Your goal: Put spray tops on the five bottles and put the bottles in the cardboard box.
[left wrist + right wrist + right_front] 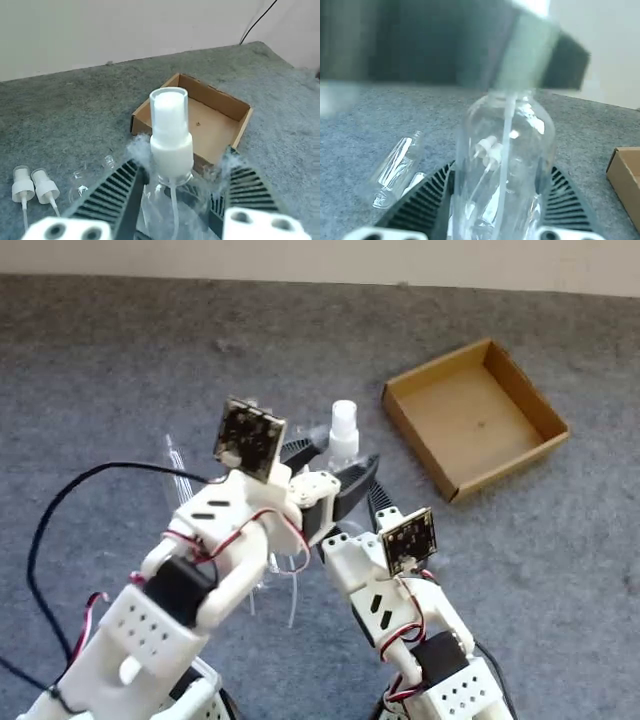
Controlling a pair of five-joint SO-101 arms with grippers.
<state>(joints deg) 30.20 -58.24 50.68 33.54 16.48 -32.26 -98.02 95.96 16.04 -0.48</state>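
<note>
A clear bottle [505, 145] stands upright between the fingers of my right gripper [501, 172], which is shut on its body. A white spray top [170, 130] with a clear cap sits in the bottle's neck, its tube hanging down inside. My left gripper [182, 200] is around the neck from the side, its jaws standing a little wider than the spray top's collar. From the high view the spray top [343, 425] pokes up just beyond the left gripper [330, 465]. The cardboard box [415, 445] lies to the right, with nothing in it.
Two loose spray tops [35, 189] lie on the grey carpet. An empty clear bottle [397, 170] lies on its side near the held one, and more clear bottles [180, 465] lie at the left. The box [215, 120] lies just beyond the held bottle.
</note>
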